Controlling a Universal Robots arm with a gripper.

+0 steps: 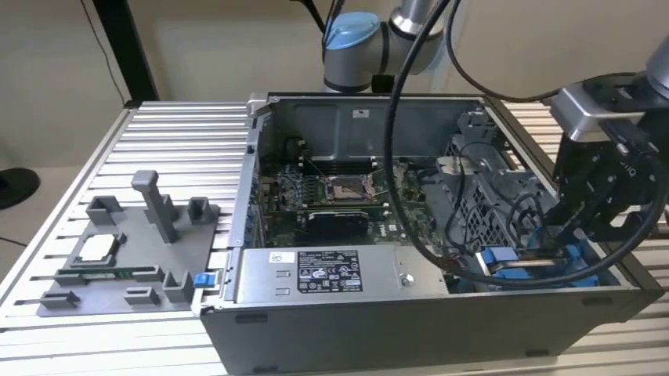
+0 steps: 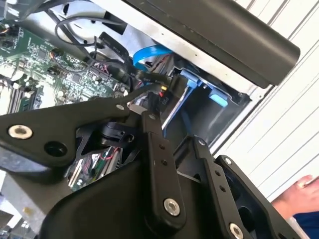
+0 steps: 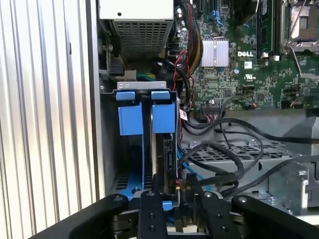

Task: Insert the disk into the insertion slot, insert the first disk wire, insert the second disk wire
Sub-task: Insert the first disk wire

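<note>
The disk (image 3: 164, 149) stands on edge inside the insertion slot (image 3: 124, 184), and its blue carrier tabs (image 3: 144, 117) face outward. In the exterior view the disk's blue carrier (image 1: 528, 266) sits in the front corner of the open computer case, on that view's right. My black gripper (image 1: 585, 231) reaches down into that corner. In the first wrist view my gripper (image 3: 177, 191) is shut on a black disk wire connector (image 3: 176, 185), right at the disk's edge. The connector (image 2: 163, 98) and its black cable also show in the second wrist view.
A grey power supply box (image 1: 324, 270) with a sticker fills the case front. The motherboard (image 1: 334, 196) lies behind it. Loose black cables (image 3: 224, 159) cross a perforated cage beside the slot. A grey fixture plate (image 1: 125, 258) sits on the table. A person's hand (image 2: 299, 191) is near the case.
</note>
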